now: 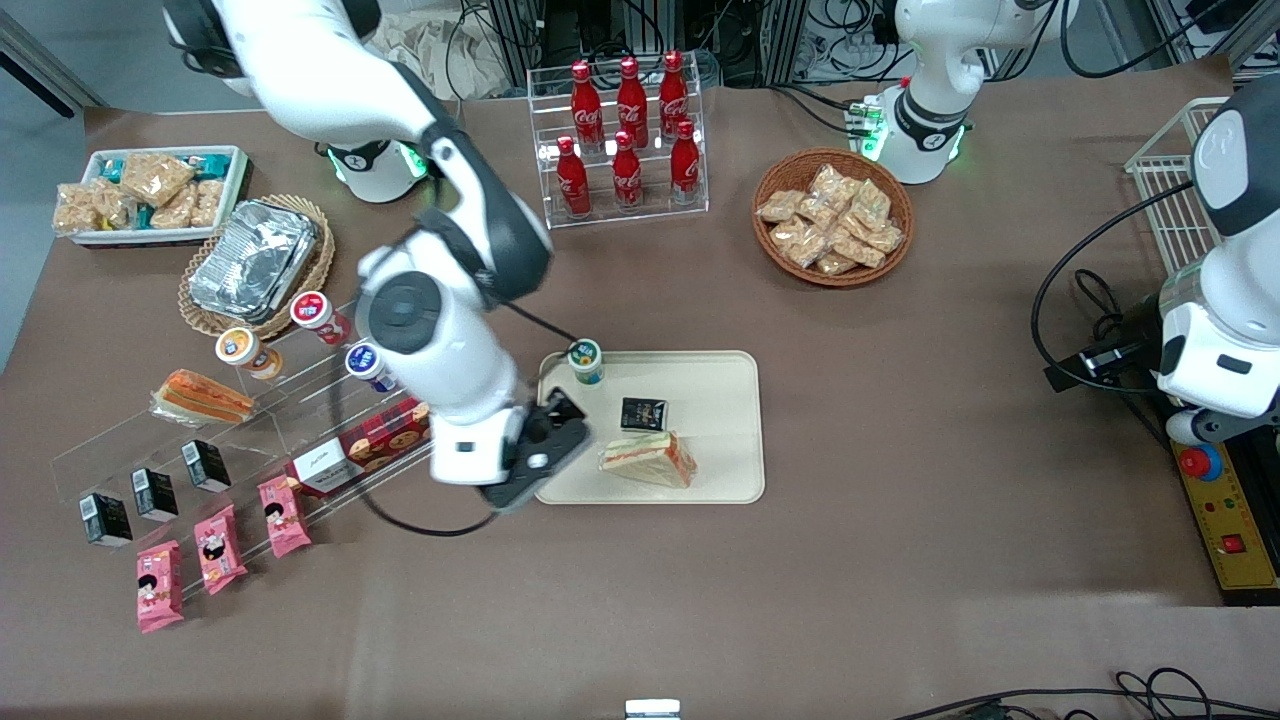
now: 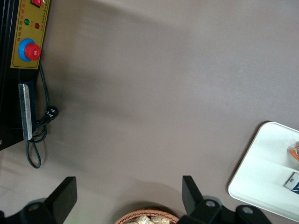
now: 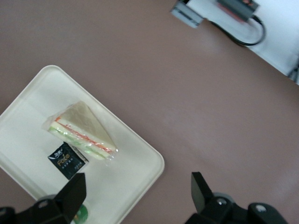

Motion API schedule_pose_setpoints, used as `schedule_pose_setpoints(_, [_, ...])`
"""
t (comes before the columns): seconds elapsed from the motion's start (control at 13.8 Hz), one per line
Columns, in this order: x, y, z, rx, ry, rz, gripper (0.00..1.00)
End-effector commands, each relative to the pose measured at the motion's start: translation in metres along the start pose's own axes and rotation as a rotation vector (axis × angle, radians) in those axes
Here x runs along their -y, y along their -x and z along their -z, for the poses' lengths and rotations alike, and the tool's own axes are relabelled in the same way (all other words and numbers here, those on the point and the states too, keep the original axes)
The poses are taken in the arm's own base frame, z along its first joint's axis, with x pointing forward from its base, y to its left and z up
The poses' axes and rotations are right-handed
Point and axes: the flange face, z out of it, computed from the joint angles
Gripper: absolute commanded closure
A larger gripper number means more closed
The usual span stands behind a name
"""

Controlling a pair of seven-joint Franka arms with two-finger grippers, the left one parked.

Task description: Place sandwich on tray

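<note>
Brown counter [image 1: 900, 560] seen from the front, with a cream-beige tray [image 1: 720, 470] near its middle. Lying flat on the tray, a wrapped triangular sandwich [image 1: 652, 458], pale bread faces up, orange-red and green filling along one edge; on the wrist view the same sandwich [image 3: 81, 132] resting inside the tray [image 3: 126, 186], apart from the rim. Just beside the sandwich, farther from the front camera, a small black packet [image 1: 643, 413], also on the tray, close to the sandwich without clearly touching it. At the tray's corner toward the working arm's end, a small green-lidded cup [image 1: 586, 361] standing upright. Claw [image 1: 545, 450] raised over the tray's edge toward the working arm's end, beside the sandwich and clear of it; on the wrist view the claw [image 3: 138, 196] with fingers spread wide, nothing between them, one dark finger [image 3: 74, 193] over the tray near the packet, the other over bare counter. Elsewhere on the counter: a clear rack of red cola bottles [image 1: 628, 130] and a wicker basket of snack packets [image 1: 833, 215] farther from the camera than the tray, and a smaller orange wrapped sandwich [image 1: 203, 397] on a clear display shelf toward the working arm's end, well apart from the tray
</note>
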Motion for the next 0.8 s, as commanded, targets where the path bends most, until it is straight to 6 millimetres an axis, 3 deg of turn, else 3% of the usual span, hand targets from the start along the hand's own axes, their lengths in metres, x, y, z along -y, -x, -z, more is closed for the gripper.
schedule_pose_setpoints(0.0, [-0.026,0.015,0.044,0.004,-0.011,-0.088,0.0])
schedule_pose_setpoints(0.07, [-0.046,0.023,0.057,0.015,0.007,-0.123,0.0])
schedule_pose_setpoints(0.14, [-0.079,0.038,0.076,0.04,0.034,-0.175,0.0])
schedule_pose_setpoints(0.36, [-0.134,0.065,0.099,0.067,0.071,-0.271,0.0])
schedule_pose_setpoints(0.51, [-0.138,0.077,0.123,0.091,0.071,-0.283,0.0])
schedule_pose_setpoints(0.72, [-0.166,0.1,0.133,0.15,0.088,-0.332,0.0])
